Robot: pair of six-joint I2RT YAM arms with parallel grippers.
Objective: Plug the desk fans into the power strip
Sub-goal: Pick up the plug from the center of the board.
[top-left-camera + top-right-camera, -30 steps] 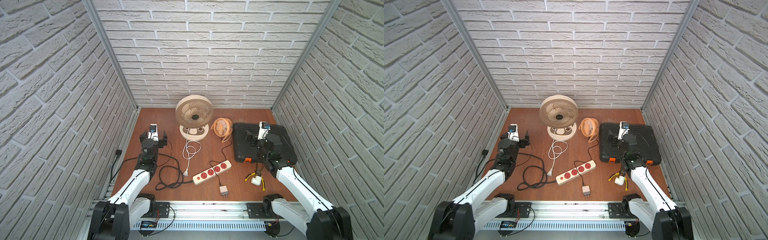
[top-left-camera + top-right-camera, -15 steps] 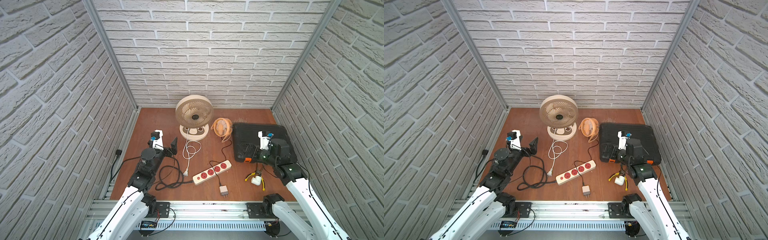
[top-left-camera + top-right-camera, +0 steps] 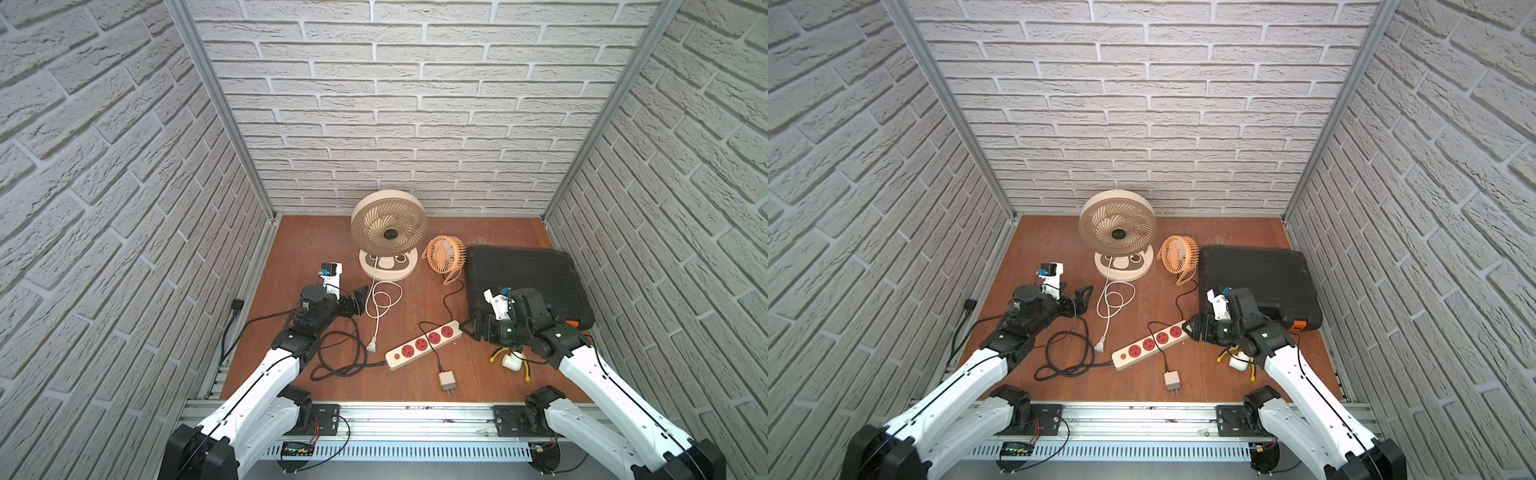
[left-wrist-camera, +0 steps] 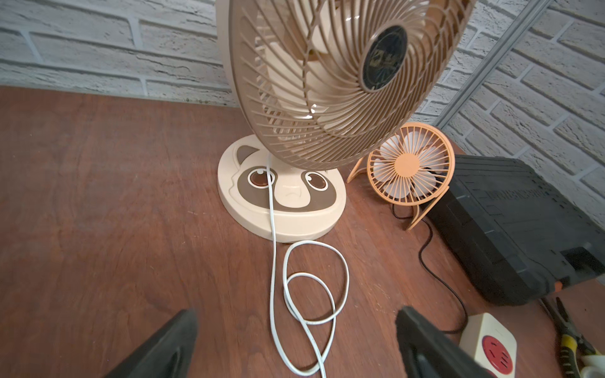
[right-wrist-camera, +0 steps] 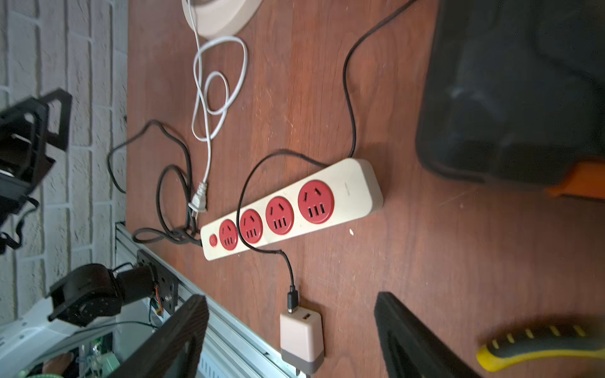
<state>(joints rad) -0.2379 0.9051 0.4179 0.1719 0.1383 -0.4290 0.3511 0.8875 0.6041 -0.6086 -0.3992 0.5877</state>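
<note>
The beige desk fan stands at the back on a raccoon-face base. Its white cord loops forward to a loose two-pin plug lying left of the power strip. No plug sits in any of the strip's red sockets. My left gripper is open, raised well above the table, left of the cord loops. My right gripper is open at the strip's right end and holds nothing.
A small orange fan runs a thin black cord across the strip to a USB charger. A black tool case fills the right. Yellow-handled pliers lie under my right arm. The strip's thick black cord coils front left.
My left arm has reached forward and right toward the white cord. My right arm has come off the tool case, leftward and down to the strip's right end, with its jaws slightly narrower.
</note>
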